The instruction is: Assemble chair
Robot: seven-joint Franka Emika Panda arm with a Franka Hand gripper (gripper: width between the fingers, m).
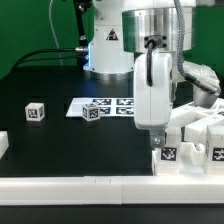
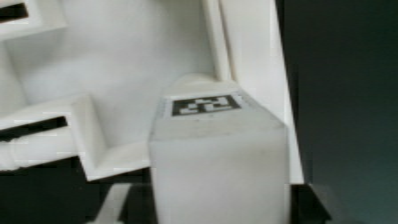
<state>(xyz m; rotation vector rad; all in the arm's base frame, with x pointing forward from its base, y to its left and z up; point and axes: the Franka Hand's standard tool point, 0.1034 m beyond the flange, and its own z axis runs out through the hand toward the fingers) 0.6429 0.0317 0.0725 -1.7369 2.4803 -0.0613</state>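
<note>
The black table (image 1: 60,150) lay open across the exterior view's left and middle. Only a small tagged cube (image 1: 36,111), a second cube (image 1: 95,111) and the flat marker board (image 1: 118,103) broke that room. A white border rail (image 1: 90,186) closed the near edge, and the robot base (image 1: 105,50) blocked the back. On the exterior view's right, crowded chair parts (image 1: 195,135) stood just beside the gripper (image 1: 156,140). In the wrist view a tagged white bar (image 2: 214,150) filled the middle, close against a white slab (image 2: 107,90). A wide dark area stayed free alongside.
</note>
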